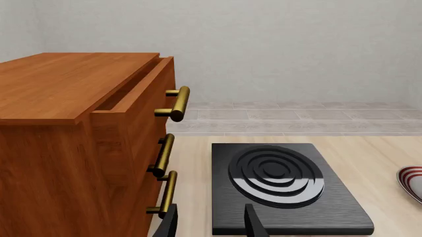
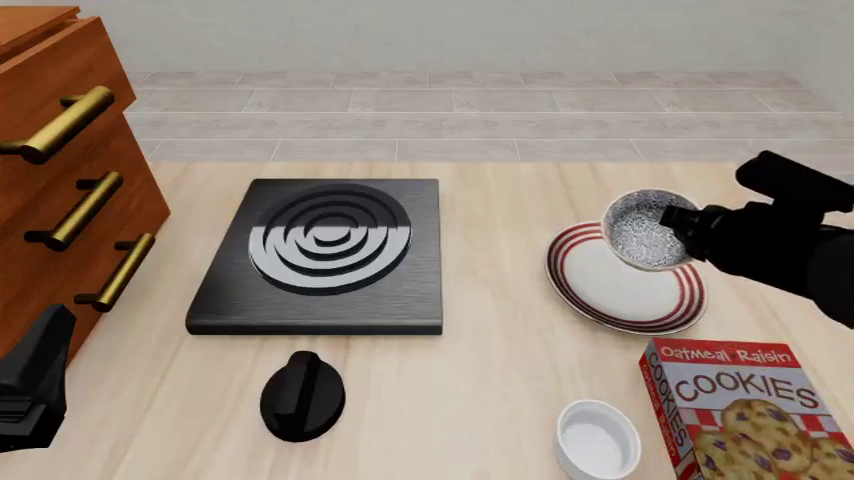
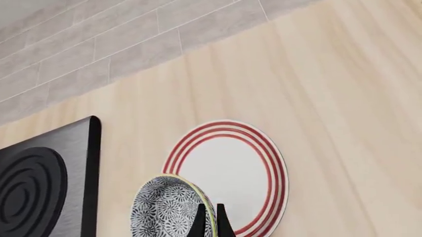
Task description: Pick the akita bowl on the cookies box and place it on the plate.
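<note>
Pale wood desk (image 2: 494,350) holds the plate (image 2: 607,295) on your right. Your right gripper (image 3: 209,221) pinches the akita bowl (image 2: 647,232) by its rim, tilted above the plate. Let go now and it may roll off. Left gripper (image 1: 211,224) hangs spread apart.

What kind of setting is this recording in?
Likely a simulated kitchen tabletop: a black stove with ringed burner, a wooden drawer cabinet, plus tableware and groceries, including a red-ringed plate and cookies box.
</note>
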Tool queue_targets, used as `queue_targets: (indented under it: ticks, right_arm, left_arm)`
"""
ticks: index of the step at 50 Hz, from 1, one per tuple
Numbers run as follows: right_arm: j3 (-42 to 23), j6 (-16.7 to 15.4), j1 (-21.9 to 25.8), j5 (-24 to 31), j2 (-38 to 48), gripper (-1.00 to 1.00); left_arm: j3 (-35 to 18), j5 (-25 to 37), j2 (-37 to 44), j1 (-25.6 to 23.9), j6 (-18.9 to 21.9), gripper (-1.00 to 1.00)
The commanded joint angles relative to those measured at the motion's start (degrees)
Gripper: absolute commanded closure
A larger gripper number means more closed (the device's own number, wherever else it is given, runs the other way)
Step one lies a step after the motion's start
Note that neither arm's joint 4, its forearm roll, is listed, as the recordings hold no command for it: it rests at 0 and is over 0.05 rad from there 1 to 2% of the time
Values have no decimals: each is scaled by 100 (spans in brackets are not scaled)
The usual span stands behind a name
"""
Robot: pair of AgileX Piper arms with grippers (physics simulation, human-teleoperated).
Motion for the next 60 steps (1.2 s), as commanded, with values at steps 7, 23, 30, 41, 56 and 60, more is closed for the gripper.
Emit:
queue_targets:
  ticks: [7,23,30,41,56,60]
  right_arm:
    - [44,59,-68,-299,337,100]
    - [27,47,-132,-449,597,100]
    - [-2,50,-141,-491,685,100]
    - [-109,17,-146,-546,900,100]
    - [-298,-37,-194,-560,1171,100]
    - [-345,-53,-217,-557,1232,100]
  left_arm:
    - [0,0,0,0,0,-100]
    - [0,0,0,0,0,-100]
    - [0,0,0,0,0,-100]
    - [0,0,0,0,0,-100]
    - [0,0,0,0,0,-100]
    - [0,0,0,0,0,-100]
